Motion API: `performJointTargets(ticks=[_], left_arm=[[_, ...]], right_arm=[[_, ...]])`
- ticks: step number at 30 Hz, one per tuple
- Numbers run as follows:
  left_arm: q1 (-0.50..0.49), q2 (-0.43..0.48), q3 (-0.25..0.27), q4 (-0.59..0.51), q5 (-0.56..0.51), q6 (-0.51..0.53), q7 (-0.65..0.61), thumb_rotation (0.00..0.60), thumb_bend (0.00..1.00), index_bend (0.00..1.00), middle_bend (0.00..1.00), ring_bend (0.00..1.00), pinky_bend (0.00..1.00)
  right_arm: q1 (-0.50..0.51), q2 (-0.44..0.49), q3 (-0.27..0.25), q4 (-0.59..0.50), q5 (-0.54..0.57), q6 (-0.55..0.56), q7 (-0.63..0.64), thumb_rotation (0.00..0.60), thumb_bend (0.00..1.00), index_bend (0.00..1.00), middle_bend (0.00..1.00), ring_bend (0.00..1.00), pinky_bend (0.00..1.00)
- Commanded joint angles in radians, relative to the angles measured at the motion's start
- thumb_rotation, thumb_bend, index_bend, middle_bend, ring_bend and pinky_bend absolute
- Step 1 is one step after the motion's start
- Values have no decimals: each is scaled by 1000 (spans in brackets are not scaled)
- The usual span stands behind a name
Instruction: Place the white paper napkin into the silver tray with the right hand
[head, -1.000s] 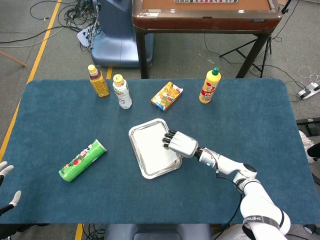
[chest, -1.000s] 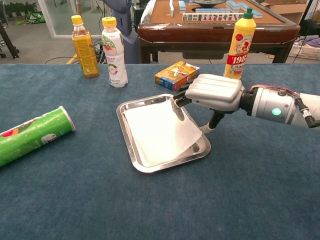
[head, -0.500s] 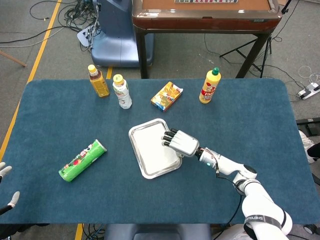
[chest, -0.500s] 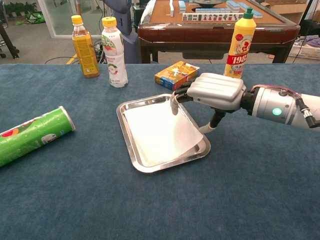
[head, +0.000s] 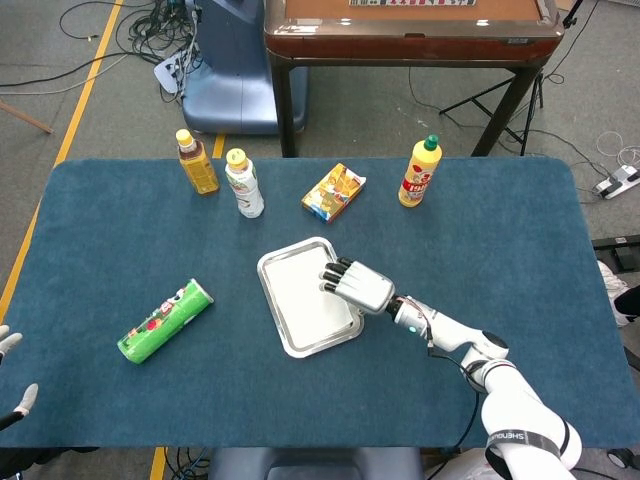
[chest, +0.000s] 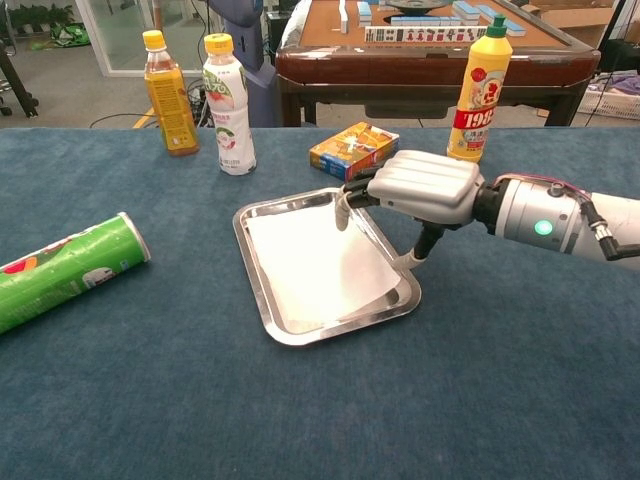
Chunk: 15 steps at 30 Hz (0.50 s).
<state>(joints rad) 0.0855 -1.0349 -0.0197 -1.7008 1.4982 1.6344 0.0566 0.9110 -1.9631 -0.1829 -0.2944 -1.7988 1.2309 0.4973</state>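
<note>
- Right now my right hand (chest: 420, 186) hovers palm-down over the far right part of the rectangular silver metal tray (chest: 258, 290), fingers apart and curved downward, holding nothing.
- Its fingertips (chest: 342, 217) hang just above the white paper napkin (chest: 310, 265), which lies inside the tray; I cannot tell whether they touch it.
- My left hand (head: 8, 345) shows only at the near left edge of the head view, fingers spread, off the blue table cloth (head: 120, 250).
- Left of the tray lies a green cylindrical snack can (chest: 62, 270) on its side.
- Far behind stand an orange drink bottle (chest: 167, 95), a white labelled bottle (chest: 227, 105), an orange-and-blue carton (chest: 354, 149) and a yellow squeeze bottle with a green cap (chest: 479, 89).
</note>
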Motion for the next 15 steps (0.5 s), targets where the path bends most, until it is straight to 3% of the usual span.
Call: performJointTargets(ticks=[1, 15], left_arm=[[1, 0, -1, 1, -2, 0, -2, 600, 274, 195, 122, 107, 0], [-7, -1, -2, -4, 0, -11, 9, 600, 274, 195, 122, 107, 0]], right_arm=[[-4, 6, -1, 2, 0, 1, -3, 600, 49, 333, 256, 190, 287], [-19, 54, 17, -59, 11, 68, 0, 600, 50, 331, 255, 184, 286]])
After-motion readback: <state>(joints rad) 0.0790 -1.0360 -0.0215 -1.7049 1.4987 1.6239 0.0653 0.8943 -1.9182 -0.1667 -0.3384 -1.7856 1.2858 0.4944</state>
